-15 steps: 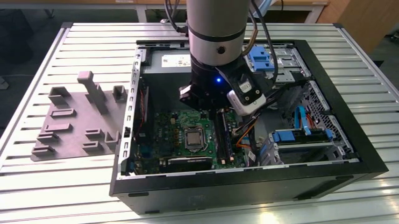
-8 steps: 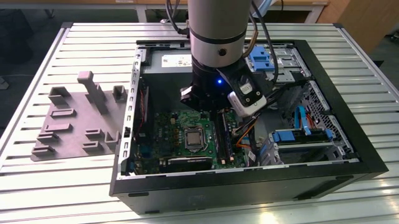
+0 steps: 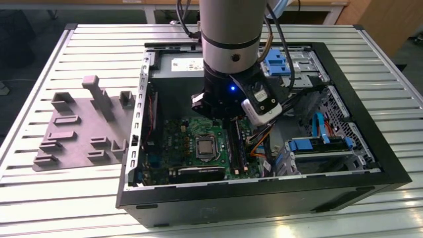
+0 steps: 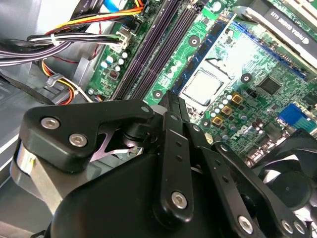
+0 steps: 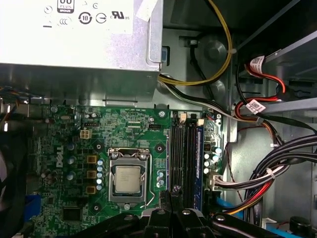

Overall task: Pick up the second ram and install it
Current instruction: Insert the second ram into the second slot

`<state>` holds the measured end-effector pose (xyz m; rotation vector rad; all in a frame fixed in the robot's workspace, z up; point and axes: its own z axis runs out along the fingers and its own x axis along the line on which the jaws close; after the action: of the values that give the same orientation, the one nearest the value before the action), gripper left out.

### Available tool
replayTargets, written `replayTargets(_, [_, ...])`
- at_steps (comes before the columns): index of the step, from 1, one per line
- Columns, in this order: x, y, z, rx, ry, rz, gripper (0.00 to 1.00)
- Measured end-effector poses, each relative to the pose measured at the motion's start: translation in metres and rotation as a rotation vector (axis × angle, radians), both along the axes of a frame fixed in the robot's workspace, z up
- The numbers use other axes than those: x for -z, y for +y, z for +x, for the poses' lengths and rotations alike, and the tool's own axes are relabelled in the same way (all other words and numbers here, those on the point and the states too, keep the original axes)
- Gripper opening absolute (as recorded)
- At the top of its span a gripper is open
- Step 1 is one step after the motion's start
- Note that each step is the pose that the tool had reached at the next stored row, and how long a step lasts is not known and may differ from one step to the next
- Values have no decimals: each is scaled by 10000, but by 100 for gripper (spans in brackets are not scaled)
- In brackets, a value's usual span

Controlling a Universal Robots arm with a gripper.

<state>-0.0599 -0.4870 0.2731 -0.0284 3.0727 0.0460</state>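
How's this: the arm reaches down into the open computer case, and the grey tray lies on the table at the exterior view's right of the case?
One slip: the exterior view shows the grey tray on the table at its left of the computer case, not its right. The arm does reach down into the open case.

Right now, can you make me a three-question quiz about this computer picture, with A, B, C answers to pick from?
1. Where is the end effector?
A) on a chair
B) inside the computer case, above the board
C) on the floor

2. What colour is the board?
A) red
B) white
C) green

3. The case is:
A) open, insides showing
B) closed up
C) wrapped in paper

Answers: 1 B, both wrist views show the board just past it. 2 C, it looks green in every view. 3 A, cables and parts are in plain sight.
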Motion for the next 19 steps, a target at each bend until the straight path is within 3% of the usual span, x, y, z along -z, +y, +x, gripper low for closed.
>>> replayTargets(19, [84, 0, 0, 5, 0, 0, 11])
